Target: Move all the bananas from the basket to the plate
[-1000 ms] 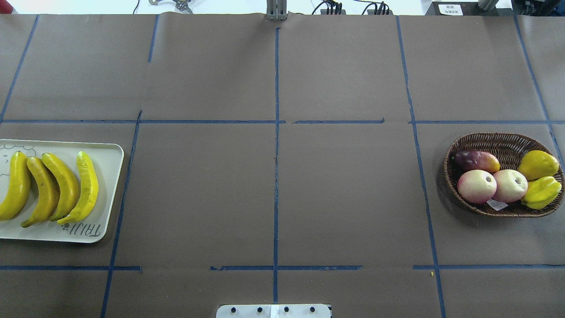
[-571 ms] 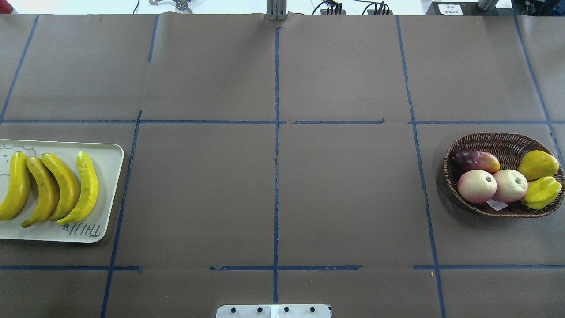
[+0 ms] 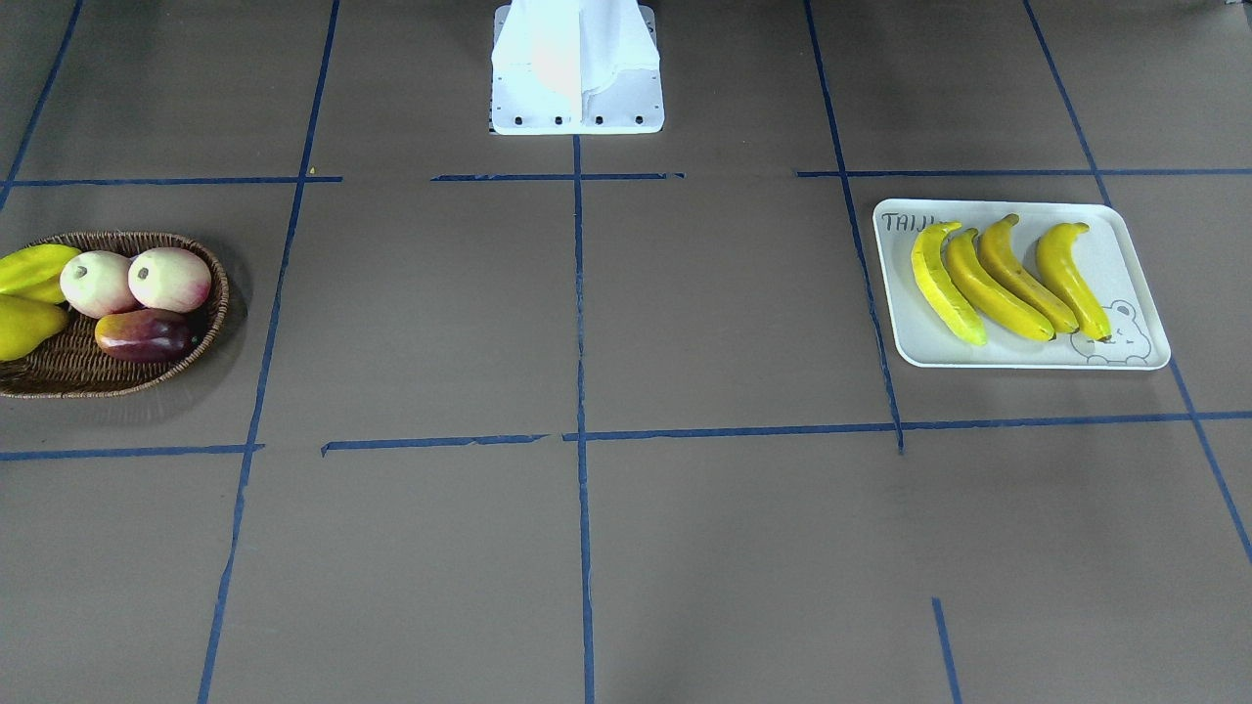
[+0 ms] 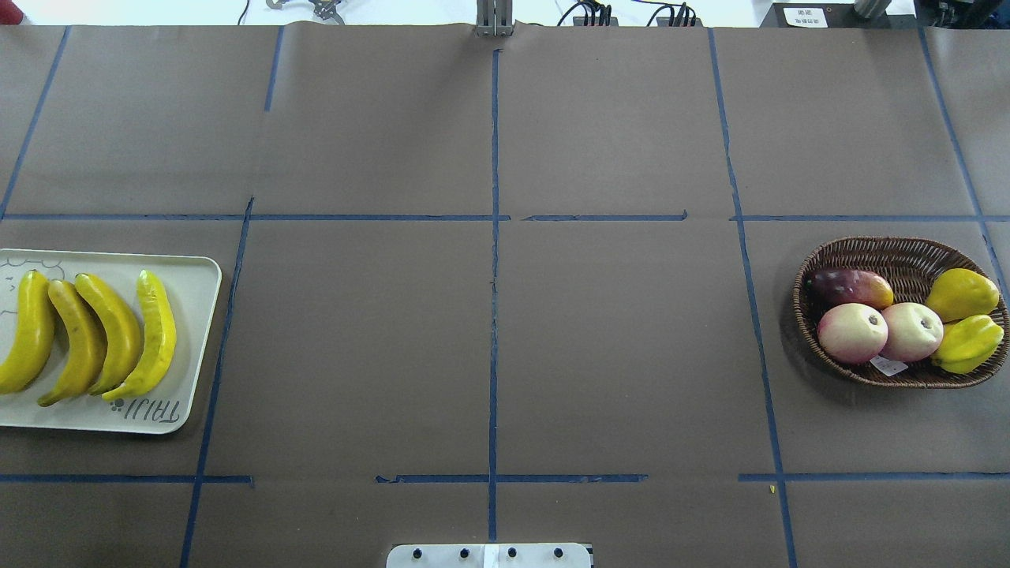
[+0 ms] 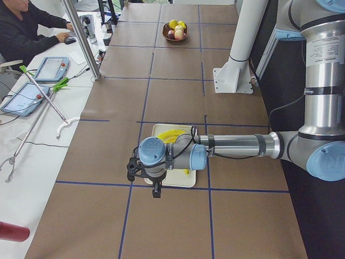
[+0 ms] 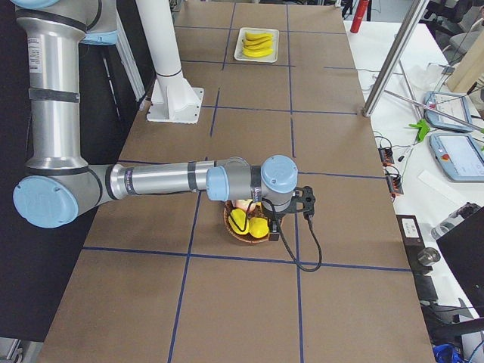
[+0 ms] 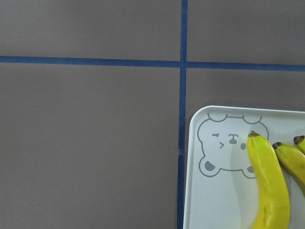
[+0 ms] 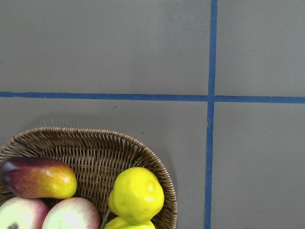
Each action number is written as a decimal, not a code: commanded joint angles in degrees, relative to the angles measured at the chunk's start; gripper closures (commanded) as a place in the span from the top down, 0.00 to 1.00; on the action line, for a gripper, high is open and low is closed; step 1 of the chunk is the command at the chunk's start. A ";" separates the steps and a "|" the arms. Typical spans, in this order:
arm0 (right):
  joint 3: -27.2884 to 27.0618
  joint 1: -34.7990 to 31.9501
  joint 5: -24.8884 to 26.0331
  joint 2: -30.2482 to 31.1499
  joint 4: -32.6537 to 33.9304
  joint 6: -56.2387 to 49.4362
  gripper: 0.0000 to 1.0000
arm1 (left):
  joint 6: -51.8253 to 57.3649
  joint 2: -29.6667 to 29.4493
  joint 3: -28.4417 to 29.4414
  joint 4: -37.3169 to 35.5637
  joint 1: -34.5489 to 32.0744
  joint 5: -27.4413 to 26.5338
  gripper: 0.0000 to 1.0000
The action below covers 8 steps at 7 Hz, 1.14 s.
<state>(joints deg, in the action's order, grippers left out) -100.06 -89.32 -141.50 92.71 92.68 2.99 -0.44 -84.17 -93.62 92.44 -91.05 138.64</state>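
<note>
Several bananas (image 4: 87, 335) lie side by side on the plate (image 4: 197, 315), a pale tray at the table's left end. The front view shows the same bananas (image 3: 998, 279) on the plate (image 3: 1125, 244). The basket (image 4: 892, 252) of brown wicker sits at the right end and holds no banana. The left wrist view looks down on the plate's bear corner (image 7: 214, 200), one banana (image 7: 269, 186) and parts of two more. In the side view, my left gripper (image 5: 155, 190) hangs high over the plate. My right gripper (image 6: 274, 231) hangs over the basket (image 6: 236, 229). I cannot tell whether either is open or shut.
The basket holds two pink-white round fruits (image 4: 852, 331), a purple-red fruit (image 4: 848, 288), a stubby yellow fruit (image 4: 961, 293) and a ridged yellow-green fruit (image 4: 969, 343). The robot's white base (image 3: 577, 68) stands at mid-table. A person (image 5: 21, 27) sits at a side desk with tablets.
</note>
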 commanded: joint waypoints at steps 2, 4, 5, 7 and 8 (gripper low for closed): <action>-0.92 -0.33 -0.27 4.29 0.23 -0.87 1.00 | 0.00 -0.03 -0.08 -0.07 -0.01 -0.04 1.00; -1.89 -2.51 -0.09 7.12 -0.04 -2.01 1.00 | 0.00 -0.03 -0.07 0.02 -0.01 0.05 1.00; -2.06 -4.44 0.08 7.74 -0.57 -4.63 1.00 | 0.00 -0.03 -0.08 0.02 -0.01 0.05 1.00; -2.06 -5.42 0.26 7.58 -0.57 -4.75 1.00 | 0.00 -0.12 0.01 -0.07 -0.01 0.05 1.00; -1.98 -5.43 0.35 7.49 -0.57 -4.83 1.00 | 0.00 -0.12 0.01 -0.07 -0.01 0.05 1.00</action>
<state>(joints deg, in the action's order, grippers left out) -102.08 -94.49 -141.25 100.27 92.13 -1.66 -0.44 -84.26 -93.61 92.38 -91.05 138.69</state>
